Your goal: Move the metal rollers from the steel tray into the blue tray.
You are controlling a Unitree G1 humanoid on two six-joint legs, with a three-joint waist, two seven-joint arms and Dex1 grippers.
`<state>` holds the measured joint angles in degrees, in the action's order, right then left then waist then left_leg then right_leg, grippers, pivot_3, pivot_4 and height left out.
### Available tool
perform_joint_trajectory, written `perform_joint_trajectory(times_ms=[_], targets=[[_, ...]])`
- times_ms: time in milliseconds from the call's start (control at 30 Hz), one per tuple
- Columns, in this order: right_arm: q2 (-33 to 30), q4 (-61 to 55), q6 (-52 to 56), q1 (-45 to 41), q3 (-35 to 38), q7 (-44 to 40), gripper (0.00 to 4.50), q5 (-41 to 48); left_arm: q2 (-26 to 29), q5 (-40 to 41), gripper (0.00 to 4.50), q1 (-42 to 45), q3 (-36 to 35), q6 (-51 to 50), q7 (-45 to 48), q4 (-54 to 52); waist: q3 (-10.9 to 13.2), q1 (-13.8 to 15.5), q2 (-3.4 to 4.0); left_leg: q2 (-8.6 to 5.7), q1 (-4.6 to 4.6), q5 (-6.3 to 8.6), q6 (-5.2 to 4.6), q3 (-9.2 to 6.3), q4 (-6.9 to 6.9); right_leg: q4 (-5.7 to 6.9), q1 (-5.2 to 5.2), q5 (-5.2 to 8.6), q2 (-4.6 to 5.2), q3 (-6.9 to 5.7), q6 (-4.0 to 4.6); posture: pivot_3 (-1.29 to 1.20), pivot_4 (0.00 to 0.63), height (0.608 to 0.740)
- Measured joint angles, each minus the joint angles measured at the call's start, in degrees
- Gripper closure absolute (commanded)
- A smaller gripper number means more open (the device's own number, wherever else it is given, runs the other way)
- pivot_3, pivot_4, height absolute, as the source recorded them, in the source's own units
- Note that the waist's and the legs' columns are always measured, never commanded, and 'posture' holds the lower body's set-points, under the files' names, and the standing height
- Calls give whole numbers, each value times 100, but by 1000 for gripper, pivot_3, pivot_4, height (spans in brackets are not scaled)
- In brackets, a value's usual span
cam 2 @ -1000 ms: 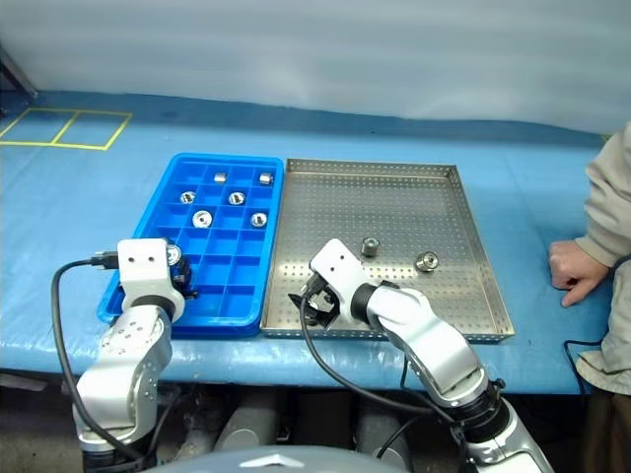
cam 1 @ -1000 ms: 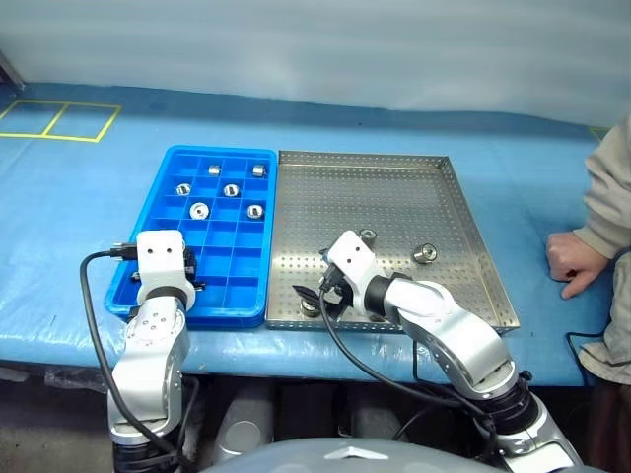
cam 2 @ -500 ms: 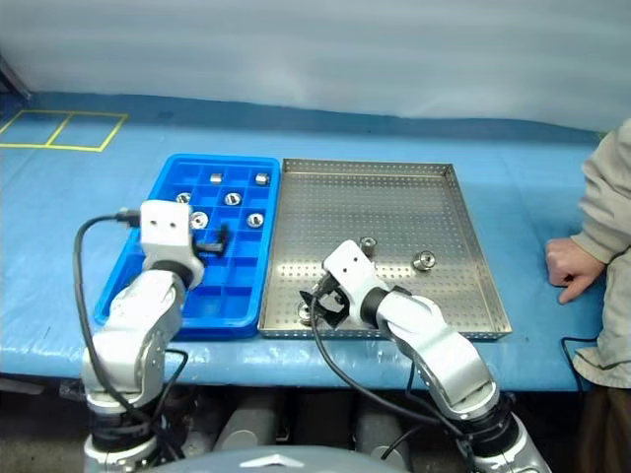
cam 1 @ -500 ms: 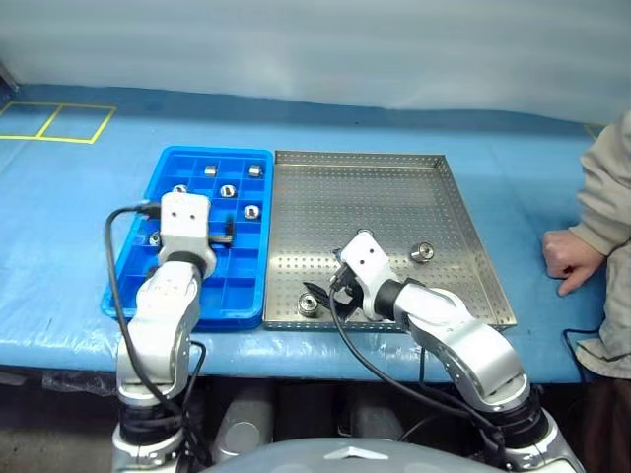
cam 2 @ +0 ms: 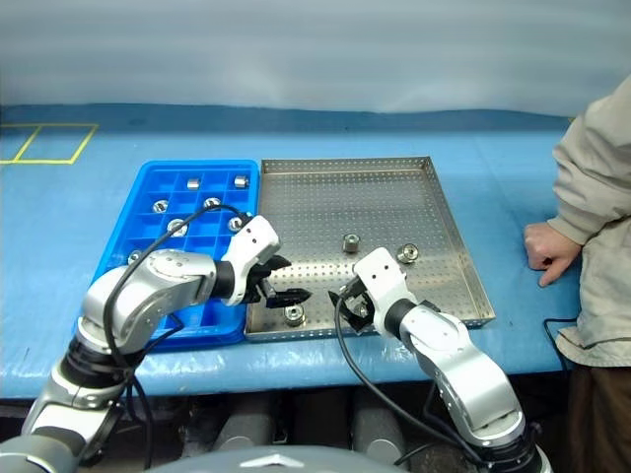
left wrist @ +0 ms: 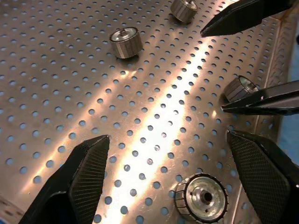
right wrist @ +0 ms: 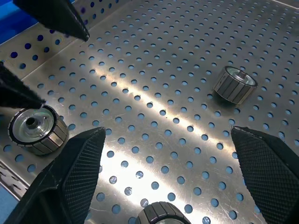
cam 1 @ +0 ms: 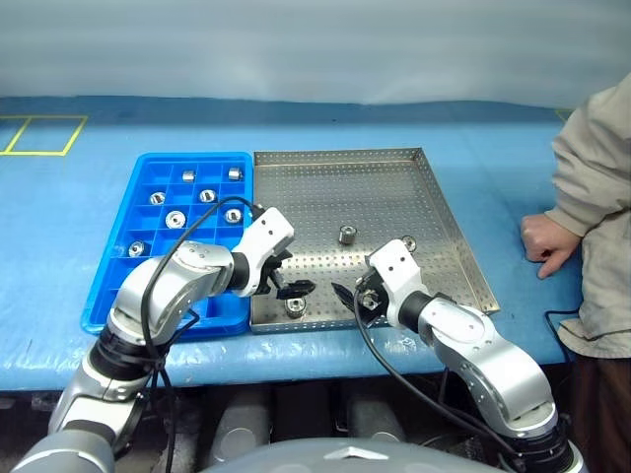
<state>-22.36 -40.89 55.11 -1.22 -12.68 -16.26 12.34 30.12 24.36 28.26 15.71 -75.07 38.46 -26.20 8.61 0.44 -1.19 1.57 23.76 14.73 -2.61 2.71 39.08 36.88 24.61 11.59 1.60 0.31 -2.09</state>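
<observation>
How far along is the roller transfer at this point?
Done: seven metal rollers sit in the blue tray. In hand: nothing. The left gripper and right gripper hover open over the steel tray, the left above the near roller. Left: four rollers on the steel tray.

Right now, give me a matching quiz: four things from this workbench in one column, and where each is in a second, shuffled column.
1. left gripper
2. bright blue compartmented plastic tray
3. person's hand
4. right gripper

A. resting on the blue cloth beyond the perforated steel tray's right rim
B. open, over the steel tray's near right part
C. beside the steel tray's left edge
D. open, above a shiny metal roller at the steel tray's near rim

Pairs: 1-D, 2-C, 3-A, 4-B
</observation>
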Motion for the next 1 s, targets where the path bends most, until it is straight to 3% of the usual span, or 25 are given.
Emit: perform_joint_trajectory(times_ms=[500,600,800,1000], targets=[[238,-18,-50,134,-37,227,0,-59,639,-14,154,727,1489,-14,299,465,-1,-119,1,-1,-5,0,0,5,-2,1,0,0,-2,14,-1,-24,150,740],[248,-15,-108,132,-39,232,0,-63,645,-111,725,735,1651,7,276,601,-1,-117,1,-3,-3,1,-1,6,-2,0,1,0,-2,16,-2,-16,150,740],[274,36,-188,59,-59,223,0,-74,676,-152,2721,693,1816,17,282,600,-1,-108,1,-3,-5,1,-2,7,-2,2,1,2,-1,18,-5,3,150,740],[298,183,-247,-36,-171,154,0,-74,590,-145,2746,582,1672,-8,194,588,-1,-100,1,-2,-9,1,-1,7,-1,3,-2,2,-1,18,-5,34,150,740]])
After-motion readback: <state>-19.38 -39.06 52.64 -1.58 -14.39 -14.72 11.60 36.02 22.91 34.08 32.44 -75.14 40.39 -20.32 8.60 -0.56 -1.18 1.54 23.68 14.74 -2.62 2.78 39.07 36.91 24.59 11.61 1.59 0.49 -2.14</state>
